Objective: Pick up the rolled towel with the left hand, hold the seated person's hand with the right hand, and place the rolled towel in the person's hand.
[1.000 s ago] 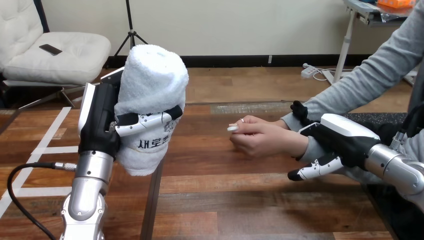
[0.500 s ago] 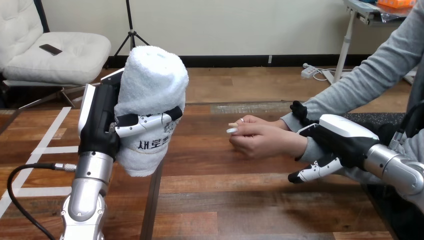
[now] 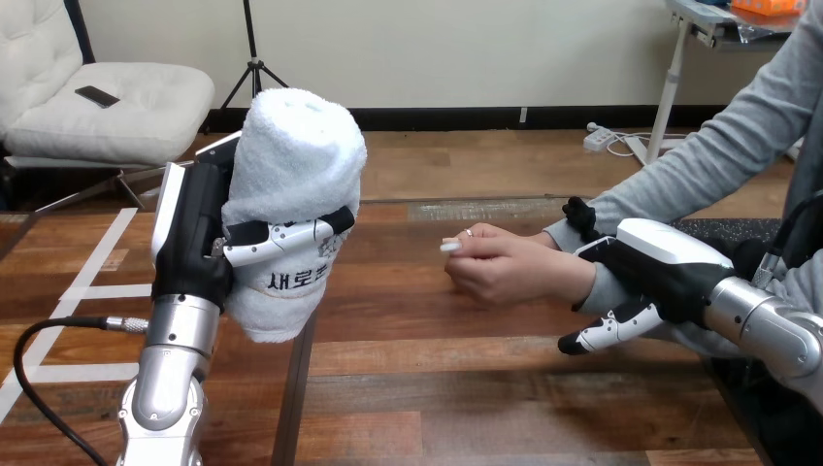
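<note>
We start at the left hand. Its fingers and thumb are curled round the rolled towel and grip it about the middle. The towel is white and stands roughly upright in the grasp. Its rounded top rises above the hand and its lower end hangs below the fingers, clear of the table. The hand's white-shelled back faces away from the person, and the silver forearm runs straight down beneath it.

Well apart from this hand, across a bare stretch of table, we see the right hand. It sits at the person's wrist, on the grey sleeve. Its black fingers reach over the far side of the wrist. Its thumb is on the near side with its tip pointing toward the towel, so the wrist lies clasped between thumb and fingers. The white shell of the hand's back lies on top, just behind the cuff.

Just past those fingers, on the side nearer the towel, is the person's hand. It is loosely closed just over the table, with its fingertips turned toward the left hand. It holds nothing, and the towel does not touch it.
</note>
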Action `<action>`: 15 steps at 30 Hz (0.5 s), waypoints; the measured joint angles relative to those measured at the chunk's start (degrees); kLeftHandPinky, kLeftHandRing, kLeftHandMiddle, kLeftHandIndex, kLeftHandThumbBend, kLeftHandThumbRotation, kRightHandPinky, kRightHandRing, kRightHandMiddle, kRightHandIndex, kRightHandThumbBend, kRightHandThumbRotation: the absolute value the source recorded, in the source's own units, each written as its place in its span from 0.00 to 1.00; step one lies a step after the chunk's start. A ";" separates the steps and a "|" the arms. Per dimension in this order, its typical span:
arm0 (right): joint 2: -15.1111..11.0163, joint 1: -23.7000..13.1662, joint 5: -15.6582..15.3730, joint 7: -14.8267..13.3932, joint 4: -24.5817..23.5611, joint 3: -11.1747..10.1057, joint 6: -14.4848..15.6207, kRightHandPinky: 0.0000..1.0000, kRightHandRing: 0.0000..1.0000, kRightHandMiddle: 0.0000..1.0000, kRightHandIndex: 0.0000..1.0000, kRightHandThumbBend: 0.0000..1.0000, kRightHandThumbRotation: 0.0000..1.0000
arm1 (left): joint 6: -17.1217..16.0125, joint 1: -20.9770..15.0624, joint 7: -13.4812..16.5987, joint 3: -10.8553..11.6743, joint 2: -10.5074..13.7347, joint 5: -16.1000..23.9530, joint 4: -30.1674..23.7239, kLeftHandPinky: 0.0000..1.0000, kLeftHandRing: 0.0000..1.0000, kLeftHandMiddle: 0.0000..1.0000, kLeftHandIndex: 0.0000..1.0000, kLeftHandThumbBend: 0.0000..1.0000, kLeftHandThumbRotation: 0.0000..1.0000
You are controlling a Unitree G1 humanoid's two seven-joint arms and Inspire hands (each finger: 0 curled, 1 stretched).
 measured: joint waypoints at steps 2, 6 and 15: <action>0.00 0.05 -0.26 -0.32 -0.08 0.00 0.00 0.52 0.58 0.61 0.61 0.88 0.33 | 0.00 0.01 0.01 0.00 0.00 0.00 0.00 0.29 0.33 0.39 0.40 0.61 0.00; 0.00 0.21 -0.93 -1.15 -0.22 0.00 0.00 0.51 0.57 0.61 0.60 0.89 0.33 | 0.00 0.09 0.01 0.00 -0.01 -0.01 0.00 0.29 0.33 0.39 0.40 0.61 0.00; -0.01 0.69 -1.37 -2.01 -0.55 0.00 0.04 0.51 0.57 0.61 0.61 0.89 0.34 | 0.00 0.38 0.01 0.00 -0.01 -0.01 0.00 0.29 0.33 0.39 0.40 0.60 0.00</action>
